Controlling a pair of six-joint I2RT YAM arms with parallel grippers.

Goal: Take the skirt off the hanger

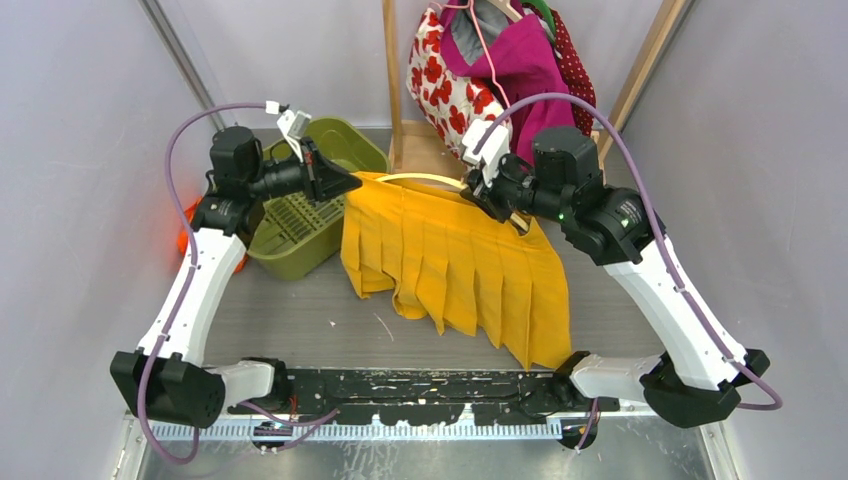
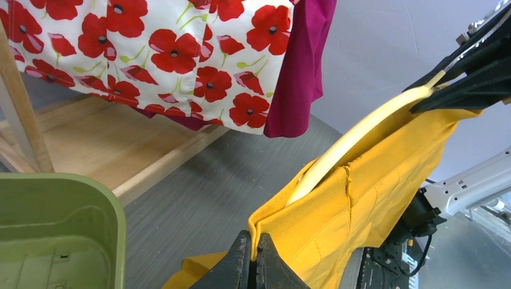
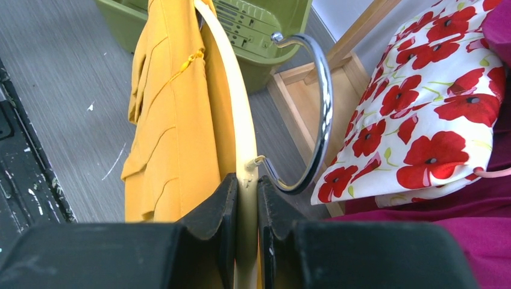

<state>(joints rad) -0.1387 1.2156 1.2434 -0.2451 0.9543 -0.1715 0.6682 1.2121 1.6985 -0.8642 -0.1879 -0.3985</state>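
Note:
A yellow pleated skirt [image 1: 460,265] hangs from a cream hanger [image 1: 425,178] held above the table. My left gripper [image 1: 345,182] is shut on the waistband's left corner; in the left wrist view the fabric fold [image 2: 268,232] sits pinched between the fingers, and the hanger arm [image 2: 355,138] pokes out of the waistband. My right gripper [image 1: 478,195] is shut on the hanger near its middle. In the right wrist view the cream bar [image 3: 244,150] runs between the fingers, with the metal hook [image 3: 313,120] beside it and the skirt [image 3: 172,120] hanging at the left.
A green bin [image 1: 315,200] stands at the back left, under my left gripper. A wooden rack [image 1: 395,80] at the back holds a poppy-print garment [image 1: 440,85] and a magenta one [image 1: 525,65]. Grey walls close both sides.

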